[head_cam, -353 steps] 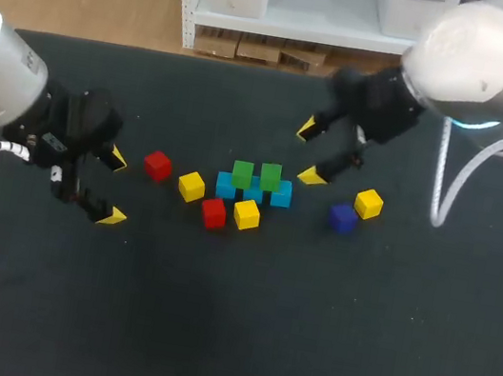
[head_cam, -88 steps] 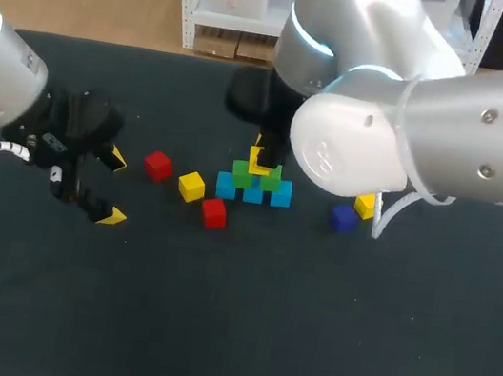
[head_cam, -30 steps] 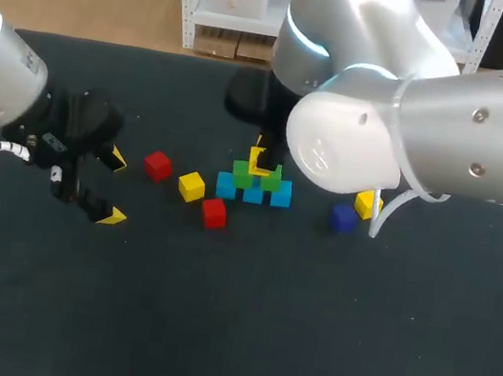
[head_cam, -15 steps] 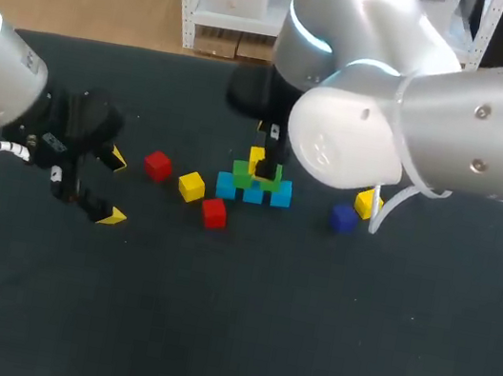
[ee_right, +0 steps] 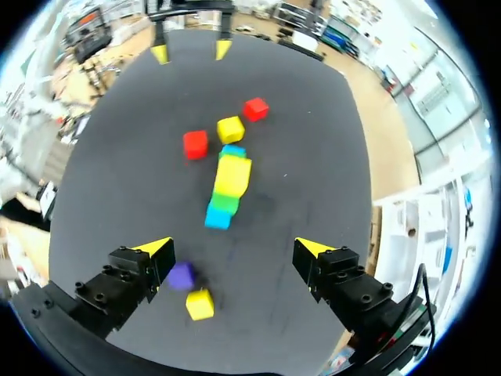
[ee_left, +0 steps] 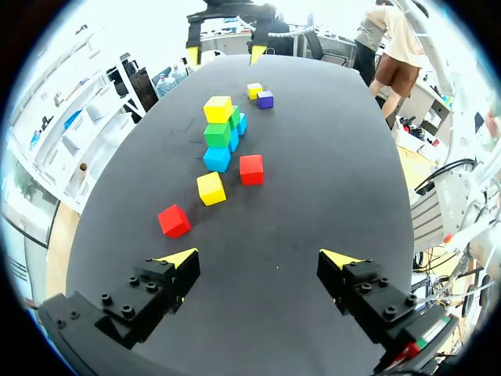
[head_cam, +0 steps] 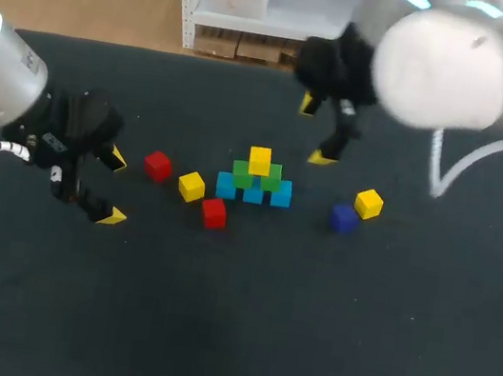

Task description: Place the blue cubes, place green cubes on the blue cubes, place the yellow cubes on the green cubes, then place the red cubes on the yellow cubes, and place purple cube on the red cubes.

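Hanging well left of the stack (head_cam: pixel 256 177), the left end effector (head_cam: pixel 114 188) has its fingers spread wide, with nothing between them. Between it and the stack lie a red cube (head_cam: pixel 158 166), a loose yellow cube (head_cam: pixel 191 186) and, just in front of the stack's left end, a second red cube (head_cam: pixel 213 213). The stack has the blue cubes (head_cam: pixel 253 191) in a row on the desk (head_cam: pixel 239 321), the green cubes (head_cam: pixel 256 175) on them, and a top yellow cube (head_cam: pixel 259 159). Behind the stack and to its right hovers the right end effector (head_cam: pixel 313 131), spread and empty. Right of the stack sit the purple cube (head_cam: pixel 343 218) and a far yellow cube (head_cam: pixel 369 204), near each other. The yellow layer looks to be the step in hand. The next move probably calls for gripping a loose yellow cube and seating it gently, so the stack is not knocked.
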You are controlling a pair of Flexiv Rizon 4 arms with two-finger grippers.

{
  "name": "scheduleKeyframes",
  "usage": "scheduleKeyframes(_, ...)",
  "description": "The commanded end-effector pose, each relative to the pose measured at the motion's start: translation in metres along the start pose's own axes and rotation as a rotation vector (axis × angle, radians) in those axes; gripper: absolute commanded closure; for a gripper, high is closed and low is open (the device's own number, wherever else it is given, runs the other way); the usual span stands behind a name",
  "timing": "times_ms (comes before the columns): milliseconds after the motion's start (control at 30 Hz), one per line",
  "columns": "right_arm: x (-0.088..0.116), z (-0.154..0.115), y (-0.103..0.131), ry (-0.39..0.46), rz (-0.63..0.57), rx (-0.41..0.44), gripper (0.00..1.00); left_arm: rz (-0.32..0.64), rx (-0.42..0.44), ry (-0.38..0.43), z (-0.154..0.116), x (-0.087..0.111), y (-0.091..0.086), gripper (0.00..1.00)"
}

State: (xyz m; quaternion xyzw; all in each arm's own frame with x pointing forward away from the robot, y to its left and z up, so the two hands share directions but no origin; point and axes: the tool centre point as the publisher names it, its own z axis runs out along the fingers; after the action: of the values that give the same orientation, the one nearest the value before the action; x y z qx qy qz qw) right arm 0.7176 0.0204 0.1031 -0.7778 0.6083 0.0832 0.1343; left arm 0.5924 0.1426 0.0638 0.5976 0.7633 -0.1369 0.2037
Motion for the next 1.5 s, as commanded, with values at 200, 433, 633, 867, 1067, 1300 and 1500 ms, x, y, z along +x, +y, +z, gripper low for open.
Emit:
scheduleKeyframes(200, 0.068, -0.012, 0.015, -0.128, -0.092, -0.081, 0.00, 0.003, 0.000, -0.007, 0.000, 0.002, 0.000, 0.00)
scheduleKeyframes(433, 0.099, -0.002, 0.030, -0.170, -0.133, -0.110, 0.00, 0.003, 0.000, -0.007, 0.000, 0.002, 0.000, 0.00)
scheduleKeyframes(633, 0.118, 0.013, 0.038, -0.192, -0.153, -0.124, 0.00, 0.003, 0.000, -0.007, 0.000, 0.002, 0.000, 0.00)
scheduleKeyframes(867, 0.129, 0.034, 0.045, -0.238, -0.171, -0.135, 0.00, 0.003, 0.000, -0.007, 0.000, 0.002, 0.000, 0.00)
scheduleKeyframes(1067, 0.131, 0.047, 0.046, -0.258, -0.208, -0.151, 0.00, 0.003, 0.000, -0.007, 0.000, 0.002, 0.000, 0.00)
scheduleKeyframes(1300, 0.133, 0.057, 0.044, -0.269, -0.219, -0.169, 0.00, 0.003, 0.000, -0.007, 0.000, 0.002, 0.000, 0.00)
scheduleKeyframes(1500, 0.127, 0.063, 0.042, -0.287, -0.222, -0.183, 0.00, 0.003, 0.000, -0.007, 0.000, 0.002, 0.000, 0.00)
